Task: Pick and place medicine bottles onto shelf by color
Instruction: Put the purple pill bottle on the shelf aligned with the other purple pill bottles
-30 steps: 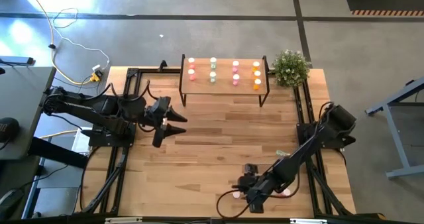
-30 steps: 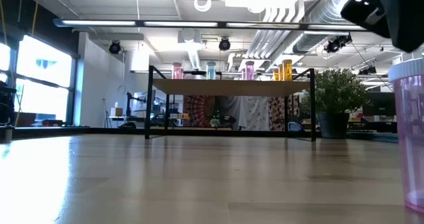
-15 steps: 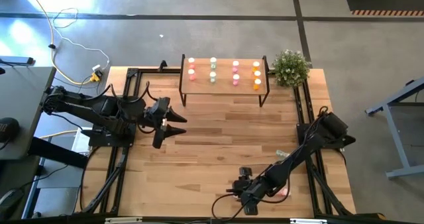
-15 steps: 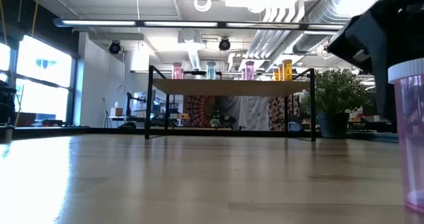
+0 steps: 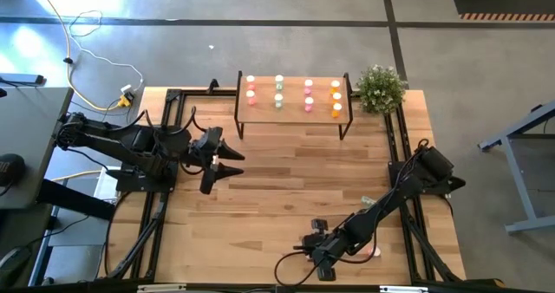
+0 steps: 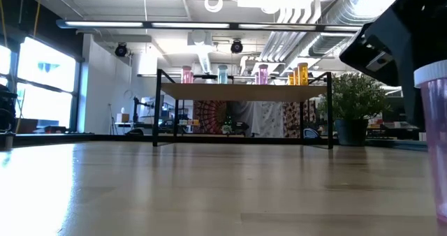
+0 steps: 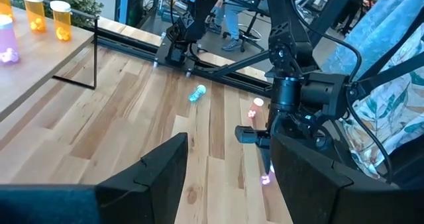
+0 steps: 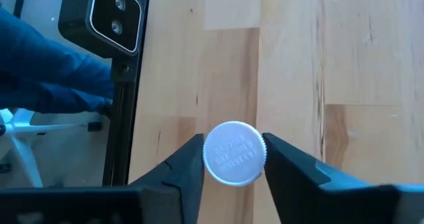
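The light-wood shelf (image 5: 293, 107) (image 6: 241, 91) stands on black legs at the far edge, with several white-capped bottles upright on it in colour columns: red, green, pink, orange. My right gripper (image 5: 312, 248) (image 8: 233, 168) points down near the near edge, with a pink bottle's white cap (image 8: 233, 153) between its fingers. That bottle (image 6: 434, 131) stands upright on its base. Another pink bottle (image 5: 373, 252) (image 7: 256, 107) stands to the right of it. A green bottle (image 5: 366, 202) (image 7: 197, 93) lies on its side. My left gripper (image 5: 232, 161) (image 7: 228, 177) hangs open at the left. My right gripper has the pink bottle pinched between its two fingers at the cap end (image 8: 211, 159), one finger (image 8: 189, 164) on each side. The fingers come from above, pointing down. The bottle stays upright with its base on the table.
A potted plant (image 5: 380, 87) stands right of the shelf. The low camera's black box (image 8: 109, 18) sits at the near edge close to my right gripper. Black frame rails (image 5: 397, 146) run along both table sides. Bare planks lie between the arms and the shelf.
My right gripper has moved toward the table's left, along the near edge, and come down over the pink bottle. In the low view the bottle has shifted slightly right. My left arm has kept still.
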